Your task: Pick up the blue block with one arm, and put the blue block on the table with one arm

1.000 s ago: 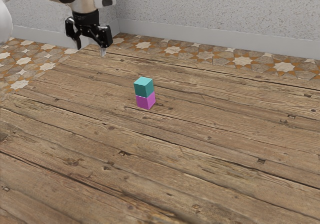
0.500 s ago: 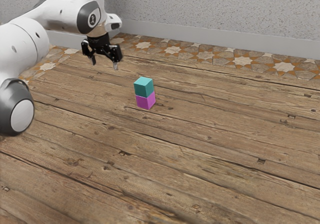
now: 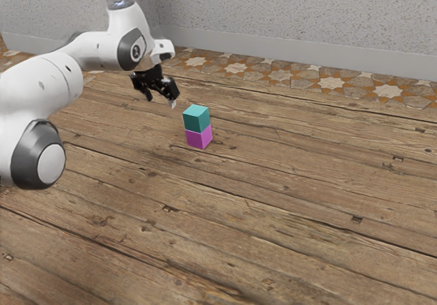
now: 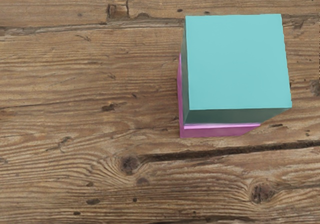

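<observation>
And here comes the gripper (image 3: 161,102), swinging in from the exterior view's far left, now lower and closer to the stack, while both blocks sit just where they were! Its fingers are spread wide apart, nothing between them, as it hangs above the wooden table (image 3: 273,216), near the blue block (image 3: 196,119) but not touching, on the exterior view's left and far side of it. The blue block, a teal cube, sits on top of the magenta block (image 3: 199,138), which stands upright on the planks. From the wrist, the blue block's flat top faces us, magenta peeking out beneath two edges!
</observation>
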`<state>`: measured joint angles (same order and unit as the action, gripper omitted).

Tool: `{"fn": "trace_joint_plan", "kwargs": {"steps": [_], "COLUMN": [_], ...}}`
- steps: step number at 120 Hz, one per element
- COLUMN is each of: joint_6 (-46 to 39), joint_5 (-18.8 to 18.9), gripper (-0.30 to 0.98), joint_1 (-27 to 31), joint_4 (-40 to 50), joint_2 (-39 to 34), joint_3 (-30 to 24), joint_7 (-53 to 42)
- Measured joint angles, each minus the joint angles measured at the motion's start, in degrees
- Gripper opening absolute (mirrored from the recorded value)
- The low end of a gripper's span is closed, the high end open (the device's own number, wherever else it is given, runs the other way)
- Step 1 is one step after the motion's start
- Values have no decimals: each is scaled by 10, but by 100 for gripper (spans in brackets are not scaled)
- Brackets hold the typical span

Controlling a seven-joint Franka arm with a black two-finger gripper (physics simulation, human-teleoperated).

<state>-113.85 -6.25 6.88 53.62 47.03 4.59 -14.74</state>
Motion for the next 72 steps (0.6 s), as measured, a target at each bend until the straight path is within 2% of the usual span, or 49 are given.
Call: {"fn": "trace_joint_plan", "kwargs": {"steps": [30,72], "joint_6": [-55,-126], "joint_5": [0,1], "gripper": [69,69], "joint_1": [14,23], "joint_4": [-28,-49], "joint_2": [44,79], "joint_3": [-46,-65], "joint_7": [-41,-77]}}
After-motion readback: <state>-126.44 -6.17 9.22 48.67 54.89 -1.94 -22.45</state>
